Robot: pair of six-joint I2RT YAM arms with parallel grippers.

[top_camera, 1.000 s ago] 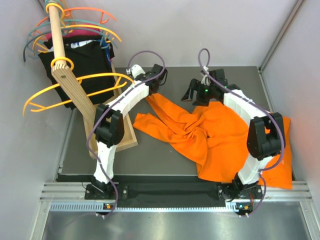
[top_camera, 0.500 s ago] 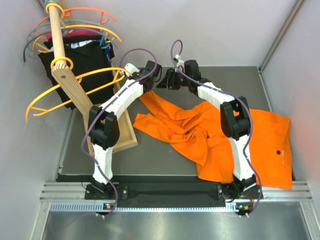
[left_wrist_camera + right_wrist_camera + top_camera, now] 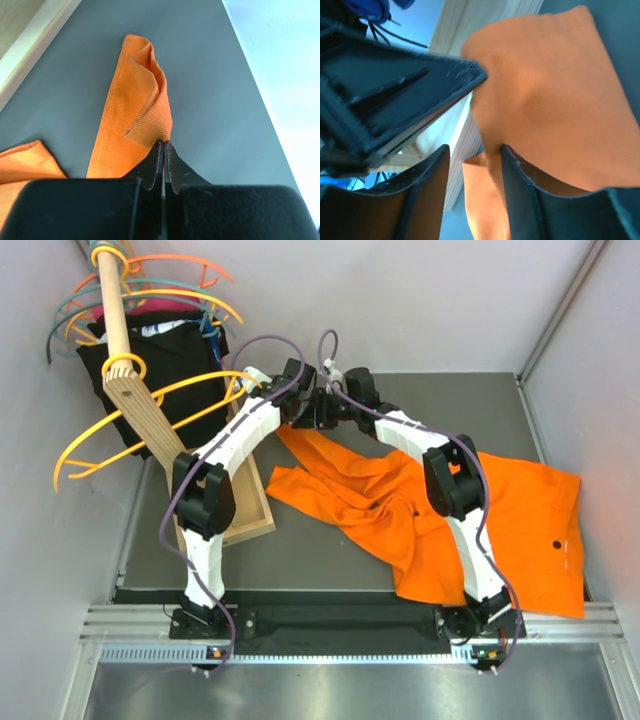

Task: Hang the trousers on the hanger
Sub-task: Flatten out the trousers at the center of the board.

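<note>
Right arm (image 3: 400, 430) swung left beside left arm (image 3: 245, 430), left jaws pinching trousers (image 3: 400, 510)

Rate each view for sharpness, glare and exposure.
Top external: evenly lit, sharp, no glare on the trousers. Left wrist: cloth weave crisp by the left gripper, wall blown out pale. Right wrist: right gripper soft, background washed blue.

Dark grey bench (image 3: 300, 555): orange trousers (image 3: 525, 530) lie crumpled across centre and right. Wooden rack base (image 3: 258, 512) stands at left, just beside the trousers.
</note>
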